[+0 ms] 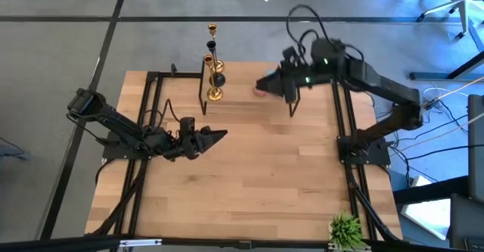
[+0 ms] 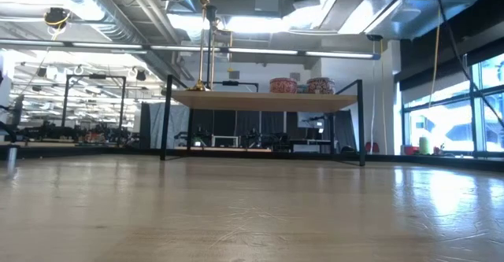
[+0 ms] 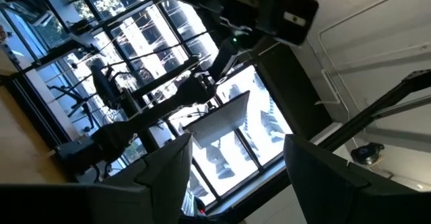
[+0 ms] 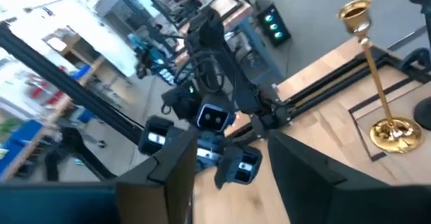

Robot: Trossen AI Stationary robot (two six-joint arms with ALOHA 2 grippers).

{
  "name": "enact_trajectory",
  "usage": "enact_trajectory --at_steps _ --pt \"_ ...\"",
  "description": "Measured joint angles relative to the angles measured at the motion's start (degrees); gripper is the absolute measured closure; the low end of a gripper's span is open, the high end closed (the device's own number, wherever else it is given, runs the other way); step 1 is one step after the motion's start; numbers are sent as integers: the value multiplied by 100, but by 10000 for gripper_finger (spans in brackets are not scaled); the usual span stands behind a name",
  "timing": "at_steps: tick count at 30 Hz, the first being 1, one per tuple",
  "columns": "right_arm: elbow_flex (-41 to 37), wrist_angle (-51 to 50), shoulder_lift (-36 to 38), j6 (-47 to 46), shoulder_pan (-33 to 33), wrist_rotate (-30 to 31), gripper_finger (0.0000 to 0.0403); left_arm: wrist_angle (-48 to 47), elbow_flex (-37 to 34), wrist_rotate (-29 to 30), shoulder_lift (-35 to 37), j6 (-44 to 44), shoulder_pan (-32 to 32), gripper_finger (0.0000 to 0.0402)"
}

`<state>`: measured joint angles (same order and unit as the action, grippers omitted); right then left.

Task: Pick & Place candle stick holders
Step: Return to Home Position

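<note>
a small green plant [image 1: 345, 229] sits at the near edge of the table [image 1: 257, 184], well in front of the shelf [image 2: 264, 99]. the left gripper [image 1: 221, 135] hangs over the middle of the table, in front of the shelf's left end. its fingers [image 3: 161, 177] are spread apart with nothing between them. farther back, the right gripper [image 1: 259, 84] hangs by the shelf's middle and points toward the shelf's left end. its fingers [image 4: 168, 177] are likewise parted and empty. the three candle stick holders [image 1: 215, 94] stand upright, side by side, on the shelf's left end. they touch neither gripper, standing a little past the right gripper's tips and behind the left gripper. two squat round reddish things [image 2: 283, 84] sit on the shelf from its middle toward its right end.
</note>
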<state>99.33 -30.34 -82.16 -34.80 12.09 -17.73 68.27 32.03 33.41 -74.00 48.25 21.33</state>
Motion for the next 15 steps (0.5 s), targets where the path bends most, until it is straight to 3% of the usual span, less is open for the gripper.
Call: enact_trajectory --at_steps 7,15 --pt "0 -480 186 253 -1612 1937 269 7 0 32 0 -2 49 172" --pt "-145 -1172 150 -58 -3025 4058 382 11 0 626 0 -109 -6 172"
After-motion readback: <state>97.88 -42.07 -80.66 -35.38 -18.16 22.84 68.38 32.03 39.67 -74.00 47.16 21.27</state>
